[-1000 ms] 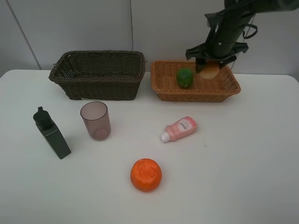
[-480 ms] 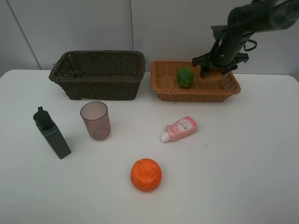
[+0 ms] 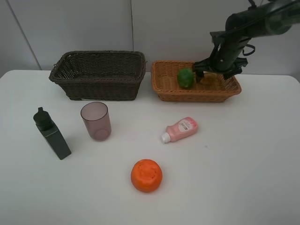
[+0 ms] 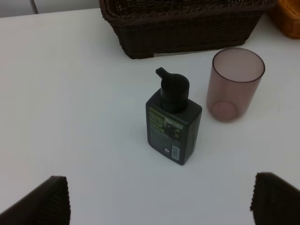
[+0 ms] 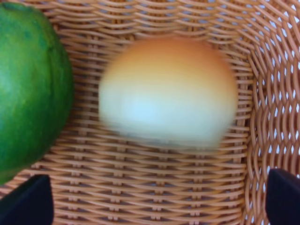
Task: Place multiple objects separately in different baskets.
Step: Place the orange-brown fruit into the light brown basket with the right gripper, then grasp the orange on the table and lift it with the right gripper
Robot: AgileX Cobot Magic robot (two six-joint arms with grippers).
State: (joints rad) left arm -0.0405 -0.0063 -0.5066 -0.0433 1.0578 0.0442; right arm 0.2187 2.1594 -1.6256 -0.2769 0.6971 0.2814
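Note:
My right gripper [image 3: 213,74] [image 5: 154,199] is low inside the light tan basket [image 3: 197,96], jaws wide open. The peach-coloured fruit [image 5: 168,91] lies free on the basket floor between the fingers [image 5: 26,199], beside the green lime [image 3: 185,78] [image 5: 30,89]. My left gripper [image 4: 157,199] is open and empty above the table, facing the dark green bottle [image 4: 173,122] [image 3: 51,133] and the mauve cup [image 4: 234,84] [image 3: 96,121]. The orange [image 3: 146,175] and the pink squeeze bottle [image 3: 180,130] lie on the table. The dark brown basket [image 3: 98,75] holds nothing I can see.
The white table [image 3: 243,164] meets a pale wall right behind both baskets. The dark basket's front wall [image 4: 187,28] stands just beyond the bottle and cup. The right arm [image 3: 248,21] reaches in from the upper right.
The right gripper has come down into the tan basket with the peach-coloured fruit. The fruit now lies on the basket floor, free of the open jaws.

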